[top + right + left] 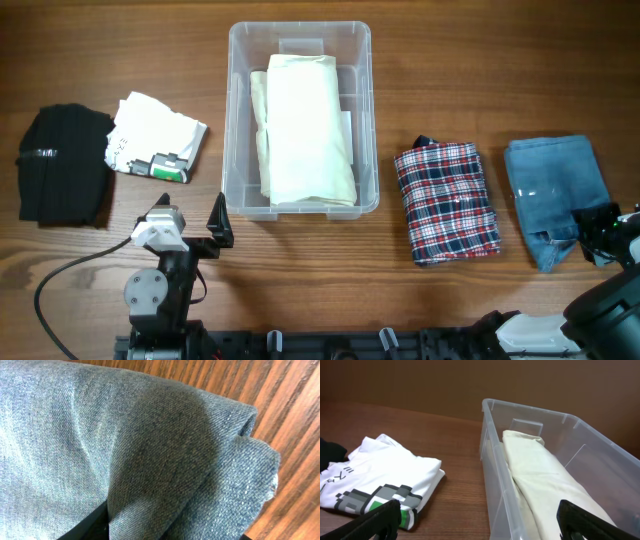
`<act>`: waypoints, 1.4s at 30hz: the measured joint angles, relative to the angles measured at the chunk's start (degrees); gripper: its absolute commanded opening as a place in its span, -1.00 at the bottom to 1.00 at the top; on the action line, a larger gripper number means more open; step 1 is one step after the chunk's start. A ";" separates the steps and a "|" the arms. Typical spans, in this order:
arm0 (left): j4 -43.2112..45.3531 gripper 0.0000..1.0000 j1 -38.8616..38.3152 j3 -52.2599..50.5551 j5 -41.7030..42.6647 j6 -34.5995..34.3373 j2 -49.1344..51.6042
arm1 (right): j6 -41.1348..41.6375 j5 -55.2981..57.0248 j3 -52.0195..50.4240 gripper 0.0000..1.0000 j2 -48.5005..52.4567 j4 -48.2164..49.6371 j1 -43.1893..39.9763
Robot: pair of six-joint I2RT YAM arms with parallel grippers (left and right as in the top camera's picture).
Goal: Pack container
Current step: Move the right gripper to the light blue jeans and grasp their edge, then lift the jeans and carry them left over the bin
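The clear container [300, 28] stands at the middle back of the table, and a folded cream cloth [305, 125] lies inside it. My left gripper [190, 215] hovers open just in front of its near left corner. In the left wrist view the container wall [495, 460] and the cream cloth [545, 475] lie between the spread left gripper [477, 525]. At the far right, my right gripper [590, 235] sits at the near right corner of the folded blue jeans [553, 185]. The right wrist view shows a denim fold [125, 435] bunched in the right gripper [165, 532].
A folded red-and-navy plaid shirt [447, 202] lies between the container and the jeans. Left of the container are a white printed T-shirt [155, 150] and a black garment [65, 165]. A cable trails from the left arm's wrist.
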 measured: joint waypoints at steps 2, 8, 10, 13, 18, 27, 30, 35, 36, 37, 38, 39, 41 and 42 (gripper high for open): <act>0.00 1.00 0.00 0.00 0.00 0.00 0.00 | -0.02 -0.48 0.00 -0.09 0.07 0.00 0.00; 0.00 1.00 0.00 0.00 0.00 0.00 0.00 | -0.37 -1.73 0.00 -0.34 0.17 -0.04 0.00; 0.00 1.00 0.00 0.00 0.00 0.00 0.00 | -0.59 -1.90 0.00 -0.72 0.22 -0.02 0.00; 0.00 1.00 0.00 0.00 0.00 0.00 0.00 | -0.72 -2.78 0.00 -0.91 0.22 -0.09 0.00; 0.00 1.00 0.00 0.00 0.00 0.00 0.00 | -1.70 -5.01 0.31 -0.91 0.22 -0.98 0.02; 0.00 0.99 0.00 0.00 0.00 0.00 0.00 | -2.67 -8.98 4.70 -0.91 -3.39 -12.22 1.33; 0.00 0.99 0.00 0.00 0.00 0.00 0.00 | -3.10 -9.01 8.33 -0.91 -8.74 -14.10 2.47; 0.00 0.99 0.00 0.00 0.00 0.00 0.00 | -3.19 -8.96 14.19 -0.91 -17.44 -14.47 4.94; 0.00 1.00 0.00 0.00 0.00 0.00 0.00 | -3.15 -9.01 15.39 -0.91 -19.08 -14.47 5.79; 0.00 0.99 0.00 0.00 0.00 0.00 0.00 | -2.99 -9.07 16.26 -0.91 -20.24 -14.47 6.69; 0.00 0.99 0.00 0.00 0.00 0.00 0.00 | -2.97 -9.22 17.29 -0.91 -21.49 -14.45 8.00; 0.00 1.00 0.00 0.00 0.00 0.00 0.00 | -2.97 -9.38 18.18 -0.91 -22.38 -14.47 9.35; 0.00 0.99 0.00 0.00 0.00 0.00 0.00 | -2.97 -10.25 20.06 -0.91 -23.61 -14.32 12.85; 0.00 1.00 0.00 0.00 0.00 0.00 0.00 | -2.97 -11.19 21.18 -0.91 -23.91 -13.64 15.67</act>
